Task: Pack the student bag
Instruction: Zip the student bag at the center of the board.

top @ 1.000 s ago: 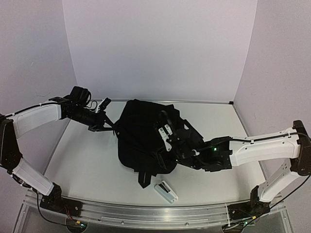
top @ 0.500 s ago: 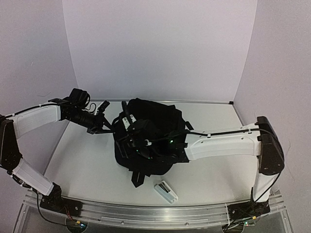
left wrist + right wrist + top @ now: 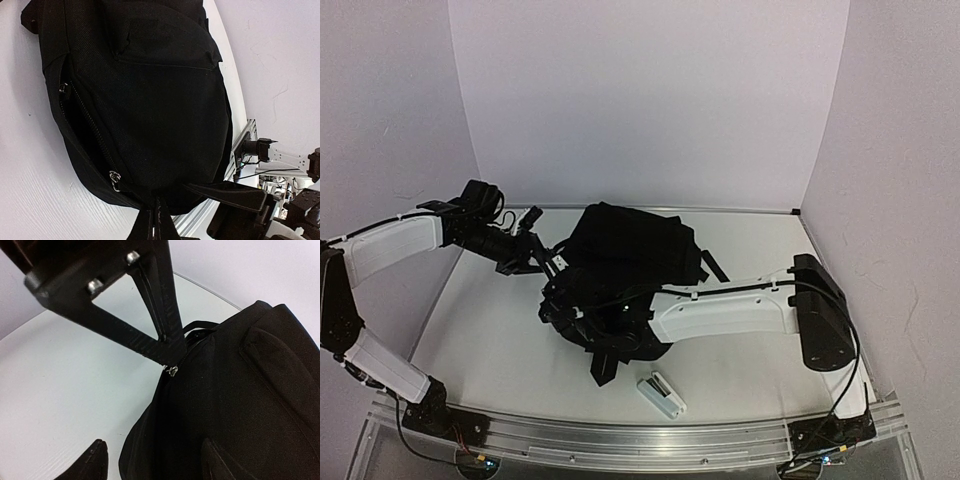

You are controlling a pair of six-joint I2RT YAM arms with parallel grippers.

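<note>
Presently listed: student bag [image 3: 638, 250], black soft fabric, lying flat at the centre of the counter [image 3: 485, 335] in the overhead view, one strap end [image 3: 604, 370] trailing toward 6 o'clock. At the bag's 9 o'clock edge, left hand [image 3: 542, 258]: fingers pressed together on the bag's rim just above a metal zipper pull [image 3: 173, 371], drawing the seam taut. At the bag's 8 o'clock corner, right hand [image 3: 155, 462], its arm stretched across the bag: fingers moderately apart, one over the counter, one over the bag's flank, the side seam between them, nothing gripped. Along that side, zip mouth [image 3: 82, 132]: partly parted, with a second pull [image 3: 63, 88] at the far end of the parted stretch. At 6 o'clock of the bag and apart from it, white oblong item [image 3: 661, 394], untouched. Step in hand, as judged: widening the mouth so contents can go in. Handling notes: the left pinch serves as anchor; the right hand would do best to close on one layer of the lip only, opposite that pinch, then draw it away gently. Seizing both layers would shut the mouth. The soft cloth is likely to sag and may drag the whole bag. Black on black hides the seam; the metal pulls are the surest landmarks.
</note>
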